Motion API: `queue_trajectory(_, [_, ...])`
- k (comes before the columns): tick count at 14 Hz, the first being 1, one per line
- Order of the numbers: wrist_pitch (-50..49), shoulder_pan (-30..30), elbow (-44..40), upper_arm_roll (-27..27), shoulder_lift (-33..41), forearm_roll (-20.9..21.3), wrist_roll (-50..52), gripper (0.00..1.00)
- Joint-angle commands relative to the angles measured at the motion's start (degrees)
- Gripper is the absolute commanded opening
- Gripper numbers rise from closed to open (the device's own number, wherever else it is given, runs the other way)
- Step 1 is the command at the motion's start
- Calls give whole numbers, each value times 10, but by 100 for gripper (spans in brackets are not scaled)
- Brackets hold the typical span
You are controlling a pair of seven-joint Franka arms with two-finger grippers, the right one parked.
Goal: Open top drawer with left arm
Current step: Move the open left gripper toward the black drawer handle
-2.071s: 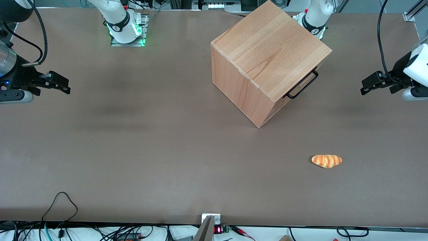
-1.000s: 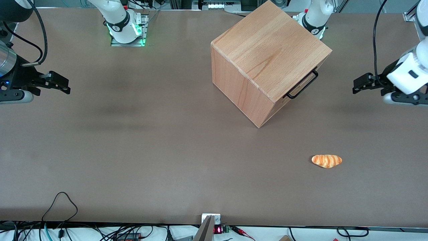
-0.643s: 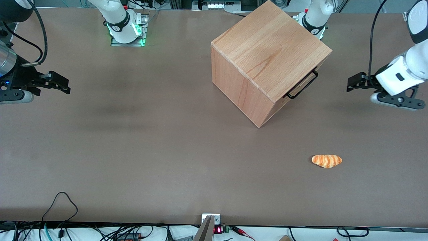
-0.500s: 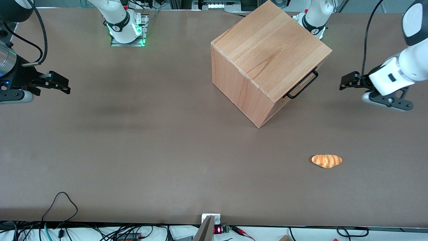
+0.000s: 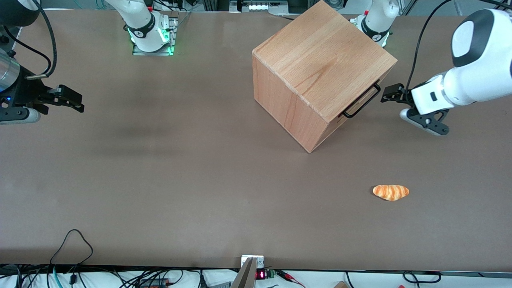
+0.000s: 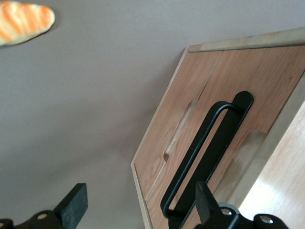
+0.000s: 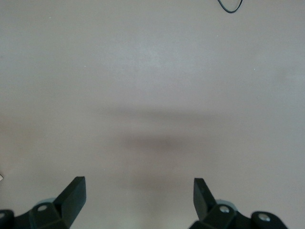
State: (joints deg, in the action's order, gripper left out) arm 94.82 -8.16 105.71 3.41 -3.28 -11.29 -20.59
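Facing the top drawer's [image 6: 224, 86] thin black bar handle [image 6: 202, 157], the hand [image 5: 390, 94] gapes.

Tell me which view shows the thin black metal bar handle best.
The left wrist view: the thin black metal bar handle fills it, with the open end effector just short. The front view shows the handle small and edge-on; the right wrist view shows only table.

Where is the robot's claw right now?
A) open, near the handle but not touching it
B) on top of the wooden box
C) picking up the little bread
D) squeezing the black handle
A: the claw is open beside the handle of the top drawer, a gap between them.
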Motion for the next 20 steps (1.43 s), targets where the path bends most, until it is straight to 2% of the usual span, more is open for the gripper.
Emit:
queue_trajectory(1, [47, 2, 47, -2, 7, -35, -70, 100])
queue_trajectory(5, [64, 2, 69, -8, 6, -53, -89, 100])
queue_trajectory(16, [90, 2, 99, -33, 5, -55, -110, 100])
queue_trajectory(20, [128, 3, 125, -33, 3, -58, -154, 100])
